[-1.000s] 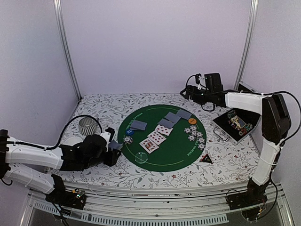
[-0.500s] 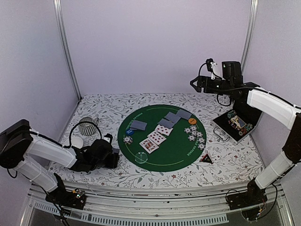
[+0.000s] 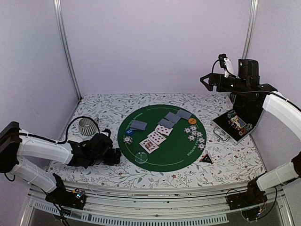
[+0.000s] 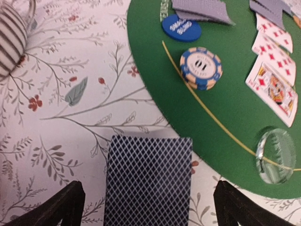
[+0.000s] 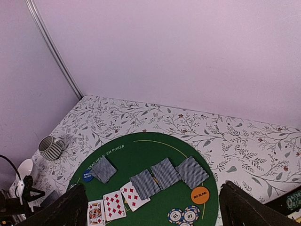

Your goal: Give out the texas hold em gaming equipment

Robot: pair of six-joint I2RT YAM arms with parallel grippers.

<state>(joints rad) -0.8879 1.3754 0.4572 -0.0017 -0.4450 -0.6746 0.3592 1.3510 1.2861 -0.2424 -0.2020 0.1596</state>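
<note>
A round green mat (image 3: 176,150) holds grey-blue-backed cards (image 3: 173,117), three face-up cards (image 3: 155,138), a cluster of whitish chips (image 3: 195,134), an orange button (image 3: 192,121) and a blue button (image 4: 181,27). A small stack of blue-and-white chips (image 4: 201,68) lies near the blue button. A face-down deck (image 4: 148,181) rests on the floral cloth just left of the mat. My left gripper (image 4: 148,209) stands open low over it, one finger on each side and neither touching. My right gripper (image 3: 207,83) hangs open high above the back right, holding nothing.
A striped mug (image 3: 87,125) stands at the left, behind my left arm. An open case (image 3: 237,123) with more chips lies at the right. A clear round disc (image 4: 277,155) sits on the mat's near edge, and a small dark triangle (image 3: 206,159) is near its right side.
My left gripper has opened wide, leaving the deck on the cloth. My right arm has risen and swung right, away from the mat, its jaws widening.
</note>
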